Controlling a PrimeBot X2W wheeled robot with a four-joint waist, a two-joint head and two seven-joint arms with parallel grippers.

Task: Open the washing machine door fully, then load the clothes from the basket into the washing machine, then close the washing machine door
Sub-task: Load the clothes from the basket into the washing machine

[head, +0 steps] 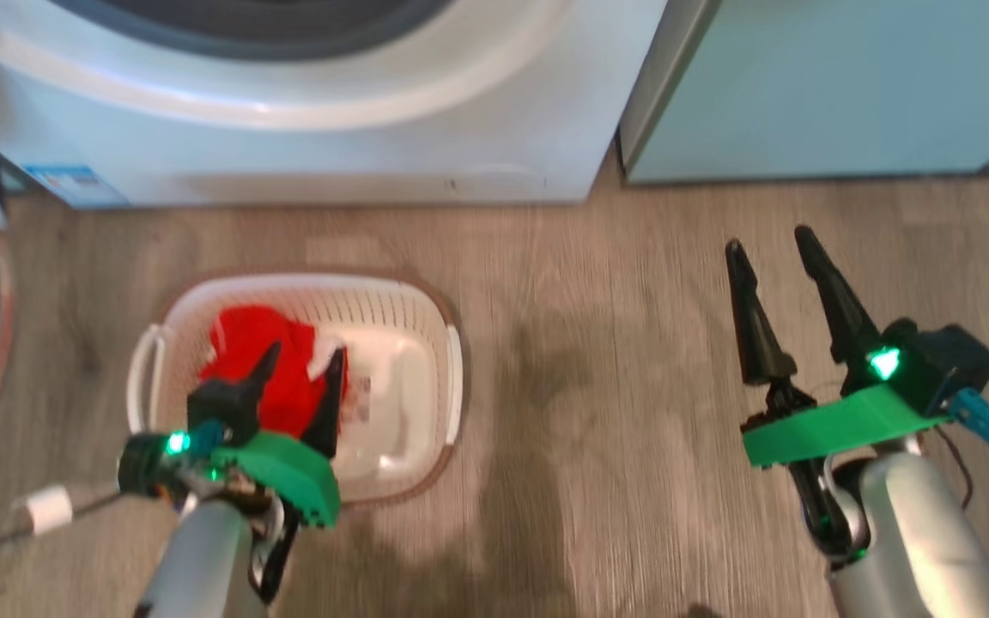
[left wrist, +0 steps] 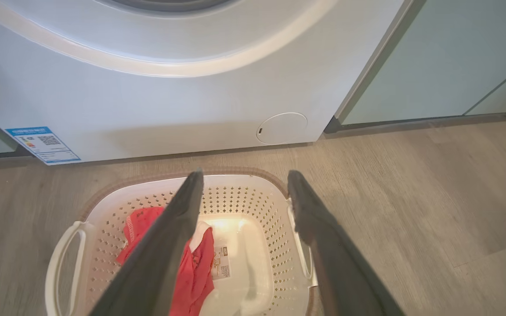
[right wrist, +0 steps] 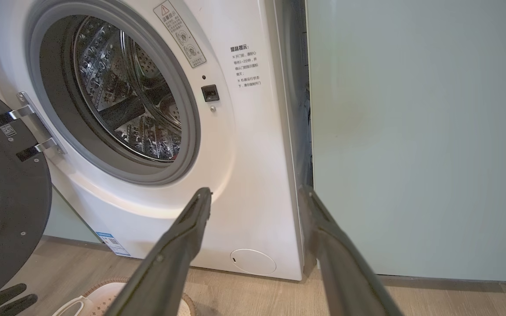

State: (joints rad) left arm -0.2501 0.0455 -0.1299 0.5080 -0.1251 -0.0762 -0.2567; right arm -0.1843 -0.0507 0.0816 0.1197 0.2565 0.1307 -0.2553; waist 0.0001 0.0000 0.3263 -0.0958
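washing machine door (right wrist: pixel 16 193) swung open at left on its hinge; steel drum (right wrist: pixel 121 101) exposed. washing machine (head: pixel 331 154) stands beside a pale teal cabinet (head: pixel 846 86). basket (head: pixel 400 300) on the wooden floor (head: pixel 615 360) in front of the machine, red clothes (head: pixel 241 335) bunched in its left half. left tool (head: pixel 306 350) above the basket, fingers spread wide, holding nothing. right tool (head: pixel 769 239) over bare floor well to the right, also wide, empty.

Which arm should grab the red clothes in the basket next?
Probably left. Its open left gripper hangs over the bright red fabric clothes in the white perforated plastic basket. The open right gripper is off to the side, over the wood-look floor.
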